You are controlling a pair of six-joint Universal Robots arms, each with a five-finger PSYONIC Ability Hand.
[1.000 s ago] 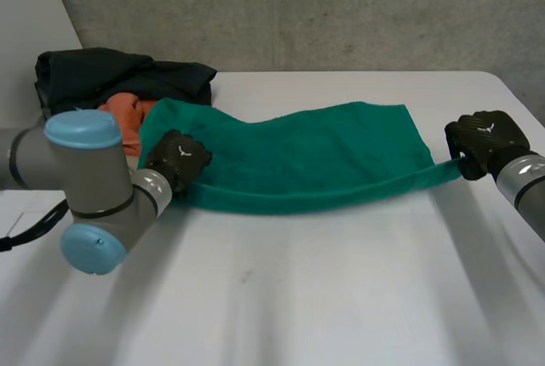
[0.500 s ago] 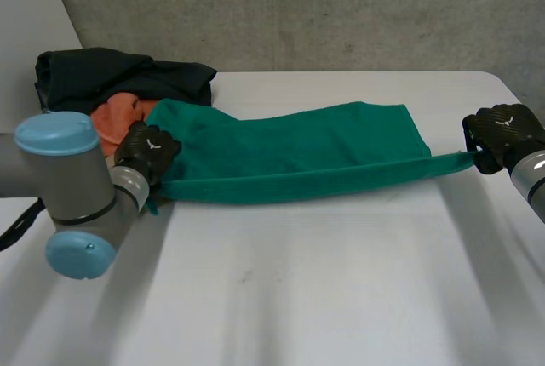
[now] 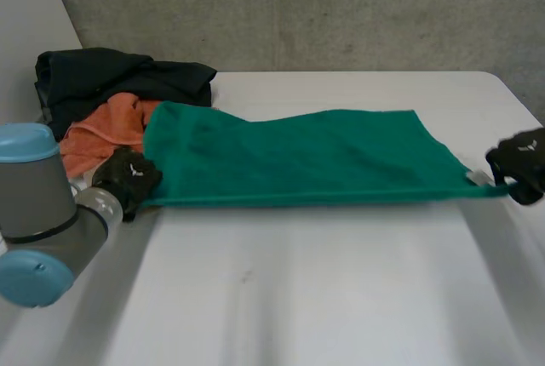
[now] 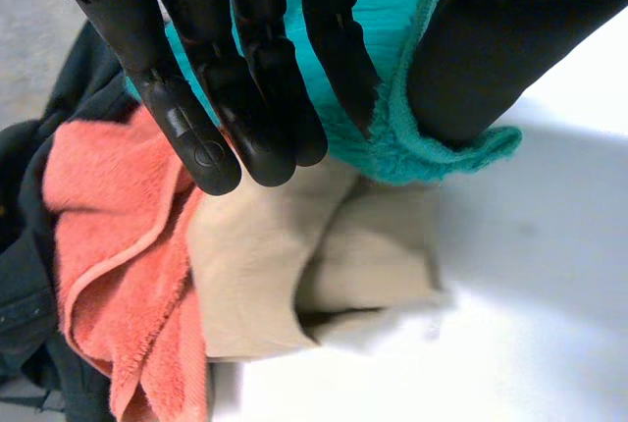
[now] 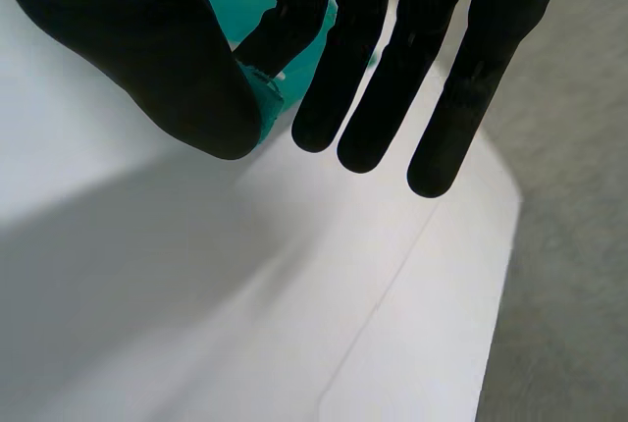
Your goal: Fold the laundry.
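you have the green towel (image 3: 298,157) stretched out flat across the middle of the white table (image 3: 298,298), its long side running left to right and its near edge drawn into a straight, taut line. your left hand (image 3: 128,180) is at the towel's near left corner. in its wrist view the fingers (image 4: 245,79) and thumb are clamped on the hem of that corner. your right hand (image 3: 521,162) is at the near right corner, close to the table's right edge. its wrist view shows the thumb and one finger pinching the corner tip, while the other fingers stick out straight, slightly apart.

the clutter is all on your left. an orange towel (image 3: 106,132) lies crumpled just beyond the left hand, touching the green towel's left edge. a dark garment (image 3: 119,77) is heaped behind it at the far left of the table, against the orange towel. in the left wrist view a folded beige cloth (image 4: 285,265) lies under the fingertips, between the orange towel and bare table. a grey wall (image 3: 341,8) stands behind the table's far edge.
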